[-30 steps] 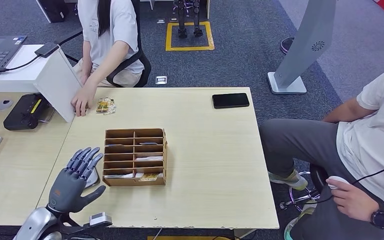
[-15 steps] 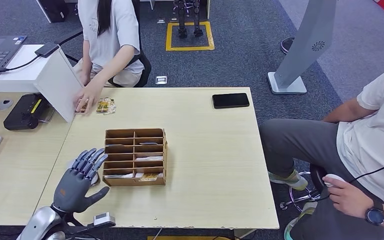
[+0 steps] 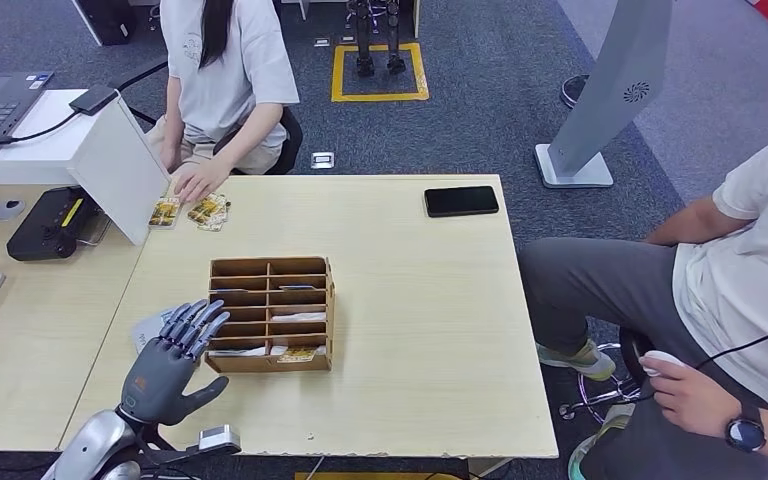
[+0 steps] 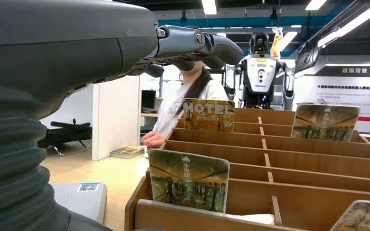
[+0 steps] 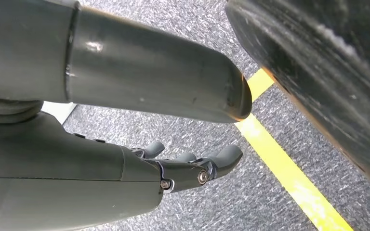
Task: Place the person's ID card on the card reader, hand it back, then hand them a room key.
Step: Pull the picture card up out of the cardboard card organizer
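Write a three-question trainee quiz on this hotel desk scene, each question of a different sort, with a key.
1. True or false: the left robot hand is holding a card.
2. Multiple choice: where does the black phone lie? A) inside the wooden card organizer; B) on the table near its far edge; C) on the floor.
3. Fill in: the person's hand at the far side of the table rests beside the small ____ lying there.

Key:
1. False; its fingers are spread above the table beside the organizer, with nothing in them.
2. B.
3. Cards.
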`<state>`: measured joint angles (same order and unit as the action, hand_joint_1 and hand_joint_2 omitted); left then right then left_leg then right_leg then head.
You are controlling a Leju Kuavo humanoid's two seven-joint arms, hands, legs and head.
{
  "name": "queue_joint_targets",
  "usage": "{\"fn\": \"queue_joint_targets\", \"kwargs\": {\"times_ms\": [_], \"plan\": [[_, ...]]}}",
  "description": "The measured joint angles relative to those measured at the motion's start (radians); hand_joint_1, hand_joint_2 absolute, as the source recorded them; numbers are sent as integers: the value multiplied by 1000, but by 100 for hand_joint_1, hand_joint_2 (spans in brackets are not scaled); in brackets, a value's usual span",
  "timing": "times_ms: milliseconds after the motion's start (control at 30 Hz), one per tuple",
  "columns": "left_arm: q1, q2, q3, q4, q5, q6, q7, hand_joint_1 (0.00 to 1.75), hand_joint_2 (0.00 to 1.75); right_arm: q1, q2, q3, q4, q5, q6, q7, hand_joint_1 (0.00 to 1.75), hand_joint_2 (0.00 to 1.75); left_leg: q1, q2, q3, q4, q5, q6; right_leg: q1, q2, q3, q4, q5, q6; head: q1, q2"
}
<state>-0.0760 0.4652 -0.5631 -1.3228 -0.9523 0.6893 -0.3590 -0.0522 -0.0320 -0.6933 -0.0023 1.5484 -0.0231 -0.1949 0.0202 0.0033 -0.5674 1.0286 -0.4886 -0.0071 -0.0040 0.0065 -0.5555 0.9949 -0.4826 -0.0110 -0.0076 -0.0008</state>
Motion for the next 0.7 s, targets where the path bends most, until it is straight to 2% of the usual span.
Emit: {"fn": "queue_joint_targets", "kwargs": {"times_ms": [433,700], "plan": [[-17,-1,-25,26,13,0,28,0,175,0,0,13,0,0,-12,0,0,0,0,0,0,0,0,0,0,0,0,0,0,0,0,0],[-26,-18,-25,35,4,0,52,0,175,0,0,14,0,0,-16,0,0,0,0,0,0,0,0,0,0,0,0,0,0,0,0,0]]}}
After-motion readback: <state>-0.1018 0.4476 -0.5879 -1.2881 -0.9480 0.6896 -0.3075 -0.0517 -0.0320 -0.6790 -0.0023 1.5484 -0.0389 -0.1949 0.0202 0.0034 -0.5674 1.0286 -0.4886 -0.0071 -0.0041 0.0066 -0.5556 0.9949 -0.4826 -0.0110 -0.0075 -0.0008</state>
